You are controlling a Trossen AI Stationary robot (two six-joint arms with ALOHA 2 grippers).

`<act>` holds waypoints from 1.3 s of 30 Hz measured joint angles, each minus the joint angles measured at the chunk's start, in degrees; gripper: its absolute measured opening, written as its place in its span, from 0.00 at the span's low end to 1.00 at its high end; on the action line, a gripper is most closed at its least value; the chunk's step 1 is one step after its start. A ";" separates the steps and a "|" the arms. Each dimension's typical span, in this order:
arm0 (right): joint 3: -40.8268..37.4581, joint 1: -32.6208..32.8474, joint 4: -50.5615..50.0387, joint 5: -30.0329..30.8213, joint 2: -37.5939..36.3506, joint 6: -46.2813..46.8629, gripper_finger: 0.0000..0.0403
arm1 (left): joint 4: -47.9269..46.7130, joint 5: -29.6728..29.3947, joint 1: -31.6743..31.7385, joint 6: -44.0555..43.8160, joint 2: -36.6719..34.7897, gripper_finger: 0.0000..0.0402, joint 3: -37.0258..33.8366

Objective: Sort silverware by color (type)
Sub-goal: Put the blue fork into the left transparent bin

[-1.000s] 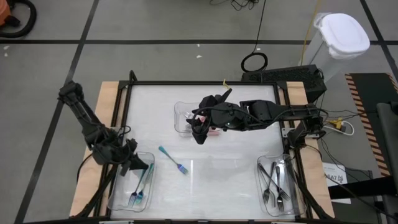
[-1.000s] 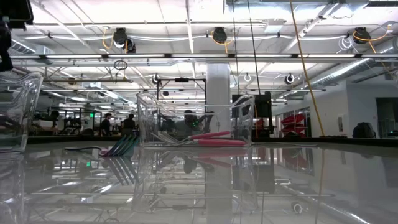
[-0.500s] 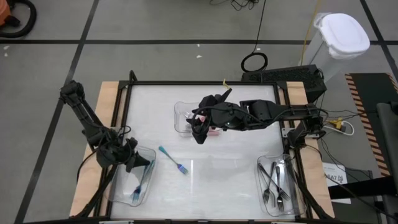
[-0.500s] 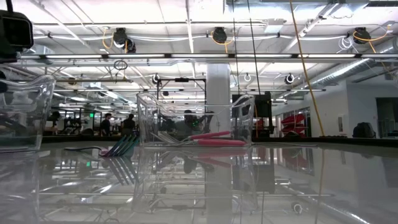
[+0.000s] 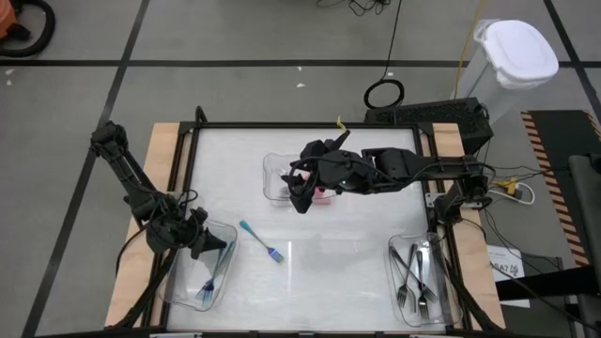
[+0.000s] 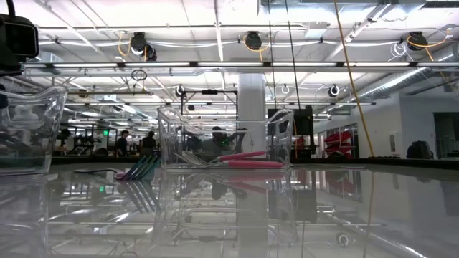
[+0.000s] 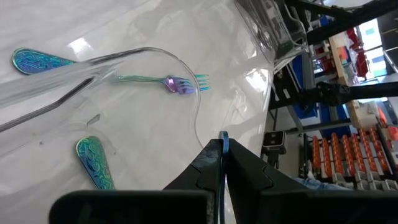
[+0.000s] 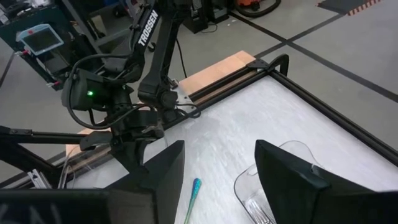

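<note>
My left gripper (image 5: 214,249) is low over the clear left near tray (image 5: 178,282), shut on a teal fork (image 5: 216,270) that slants down into it. Another teal handle (image 7: 93,162) lies in that tray. One more teal fork (image 5: 260,241) lies flat on the table just right of the tray. My right gripper (image 5: 300,199) hovers open over the far middle tray (image 5: 275,178), which holds pink utensils (image 6: 247,161). Nothing is between its fingers (image 8: 163,168). My left gripper pinches the teal fork between its two fingers; only a thin blue edge (image 7: 223,144) shows between them in the wrist view. The fingers slant downward toward the tray. The fork's lower end (image 5: 205,296) is down in the tray.
A clear tray (image 5: 418,277) at the near right holds several grey metal forks. A black frame rail (image 5: 188,169) runs round the white table. Mostly bare table lies between the near trays.
My left gripper has sunk a little toward the left near tray with the teal fork and has rolled somewhat. In the low view that tray's clear wall has shifted slightly. My right gripper has kept still.
</note>
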 joint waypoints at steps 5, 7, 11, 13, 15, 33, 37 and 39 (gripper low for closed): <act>0.01 -0.19 0.00 0.00 0.00 -0.43 0.47 | 0.01 -0.04 0.00 -0.02 0.00 0.06 0.02; 0.01 -0.19 0.00 0.00 0.00 -0.43 0.47 | 0.02 -0.04 0.00 -0.10 0.00 0.06 0.01; 0.01 -0.19 0.00 0.00 0.00 -0.45 0.47 | 0.06 -0.04 0.00 -1.34 0.00 0.09 0.02; 0.01 -0.19 0.00 0.00 0.00 -0.51 0.47 | 0.04 -0.02 0.02 -1.83 0.00 0.14 0.02; 0.00 -0.32 0.00 0.00 0.00 -0.62 0.47 | -0.43 0.03 0.00 -3.00 -0.02 0.21 0.04; 0.01 -0.93 1.77 0.07 0.02 -2.59 0.47 | -22.56 9.81 0.01 -8.85 -0.02 0.45 11.49; 0.01 -0.93 1.77 0.11 0.02 -3.24 0.47 | -31.72 13.12 0.01 -10.28 -0.02 0.45 16.27; 0.01 -0.93 1.77 0.11 0.02 -3.45 0.47 | -34.98 14.23 0.02 -10.34 -0.02 0.45 18.44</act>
